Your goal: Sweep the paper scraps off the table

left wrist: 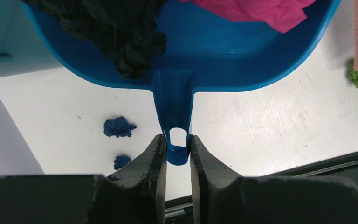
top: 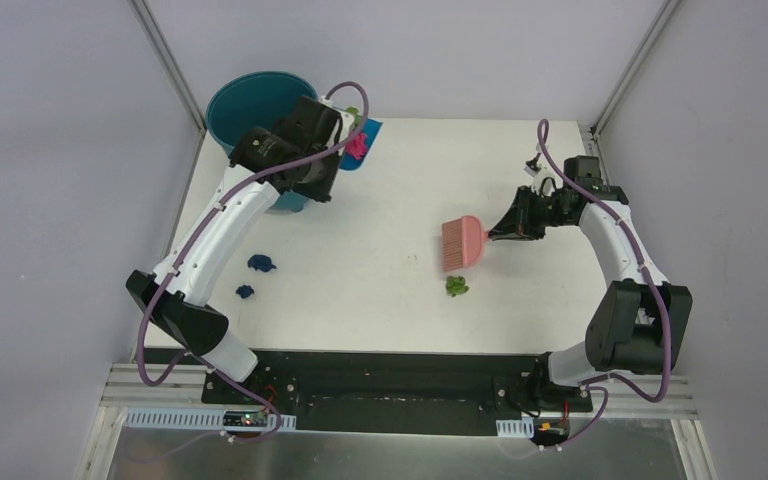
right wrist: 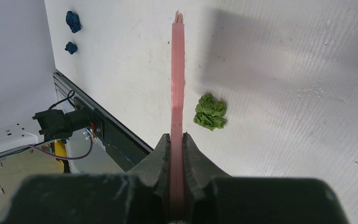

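The left gripper [left wrist: 177, 145] is closed on the looped end of the handle of a blue dustpan [left wrist: 223, 51], the loop being pinched between the two dark fingers. Straight ahead of the fingertips, inside the smooth plastic pan, some of the paper scraps [left wrist: 256, 11] are carried: a magenta wad at the far side and a black wad [left wrist: 116, 32] beside it, both crumpled and irregular. Below and to one side of this hand, two dark blue wads [left wrist: 119, 127] are seen lying on the table [top: 360, 290], near each other and well apart from the pan. Beyond the hand, the pan is held next to the rim of a teal round bin [top: 250, 100] at the table's far corner. The right gripper [right wrist: 177, 138] is clamped shut on a pink brush [right wrist: 178, 70], which is seen edge-on as a thin flat blade running straight out from the fingertips, frayed bristles at its far end. Just beside the brush, a short way ahead of the fingers, an olive-green wad [right wrist: 210, 111] is found resting on the table, apart from the bristles with nothing between them. The tabletop is white, flat and faintly scuffed, and a black strip [top: 400, 375] is fixed along its near edge.
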Tool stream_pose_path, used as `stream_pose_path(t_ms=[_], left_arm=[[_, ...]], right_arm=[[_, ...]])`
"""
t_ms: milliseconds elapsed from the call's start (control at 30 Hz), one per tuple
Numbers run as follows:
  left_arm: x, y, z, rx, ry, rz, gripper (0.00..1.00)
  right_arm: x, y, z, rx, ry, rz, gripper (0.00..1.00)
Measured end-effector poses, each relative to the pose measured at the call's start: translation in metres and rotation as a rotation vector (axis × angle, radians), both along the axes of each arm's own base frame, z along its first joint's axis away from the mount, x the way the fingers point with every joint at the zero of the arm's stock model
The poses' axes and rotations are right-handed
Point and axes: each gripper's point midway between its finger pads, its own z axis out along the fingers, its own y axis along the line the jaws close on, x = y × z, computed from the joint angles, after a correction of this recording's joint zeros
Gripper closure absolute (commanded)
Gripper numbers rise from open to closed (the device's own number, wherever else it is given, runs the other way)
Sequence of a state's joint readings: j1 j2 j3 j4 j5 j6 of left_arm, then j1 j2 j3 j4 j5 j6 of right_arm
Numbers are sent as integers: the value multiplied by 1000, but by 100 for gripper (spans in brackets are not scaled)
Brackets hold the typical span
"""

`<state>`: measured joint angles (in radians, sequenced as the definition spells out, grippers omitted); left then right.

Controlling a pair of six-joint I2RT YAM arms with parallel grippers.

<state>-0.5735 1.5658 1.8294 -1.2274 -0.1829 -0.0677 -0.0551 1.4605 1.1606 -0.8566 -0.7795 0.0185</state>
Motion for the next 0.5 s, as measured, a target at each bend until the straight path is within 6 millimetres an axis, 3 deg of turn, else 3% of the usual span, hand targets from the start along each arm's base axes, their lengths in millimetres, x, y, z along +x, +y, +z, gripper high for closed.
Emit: stream_pose_path(t_ms=[233,500], left_arm=[[16,6,29,-105,-37,30,100],[39,8,19,-157,16,70,100]], right_arm=[[0,0,-1,0,2,0,100],[-2,1,-1,7,7,2,100]])
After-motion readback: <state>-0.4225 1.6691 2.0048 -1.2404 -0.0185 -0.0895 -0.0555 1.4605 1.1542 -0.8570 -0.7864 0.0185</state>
